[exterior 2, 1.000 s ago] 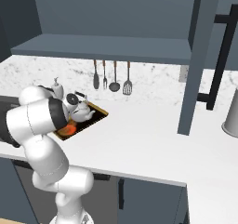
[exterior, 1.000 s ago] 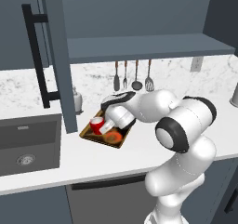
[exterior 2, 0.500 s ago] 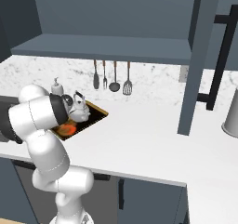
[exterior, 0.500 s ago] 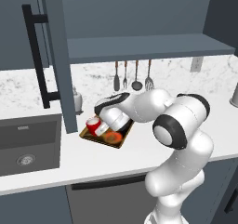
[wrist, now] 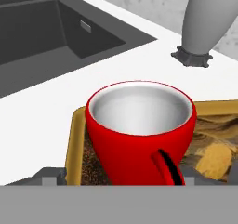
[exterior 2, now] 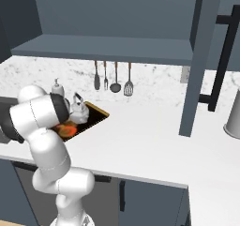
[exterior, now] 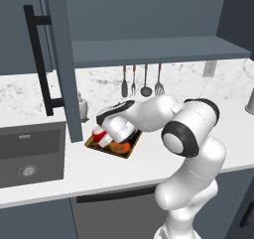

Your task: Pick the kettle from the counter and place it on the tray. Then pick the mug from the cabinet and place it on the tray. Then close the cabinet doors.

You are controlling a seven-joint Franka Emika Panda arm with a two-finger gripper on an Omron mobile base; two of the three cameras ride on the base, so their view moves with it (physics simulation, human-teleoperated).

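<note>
The red mug (wrist: 139, 130) is upright over the tray's (wrist: 73, 141) sink-side corner, its handle towards the camera and its base hidden. In the left base view the mug (exterior: 99, 133) shows at the tray's (exterior: 124, 151) left end, under my hand. My gripper (wrist: 116, 175) is open, with a fingertip (wrist: 49, 174) standing clear of the mug's side. The silvery kettle (exterior 2: 78, 109) stands on the tray (exterior 2: 96, 113) beside the orange-red spot (exterior 2: 68, 129). Both cabinet doors (exterior: 62, 59) (exterior 2: 199, 56) hang open over the counter (exterior 2: 140, 140).
The dark sink (exterior: 30, 153) lies just left of the tray, close to my hand. A white dispenser bottle (exterior 2: 56, 86) stands behind the tray. Utensils (exterior: 141, 82) hang on the back wall. A grey canister (exterior 2: 233, 115) sits at the far right.
My hand and the red mug have edged a little left over the tray's sink-side end. The kettle and the doors have not moved.
</note>
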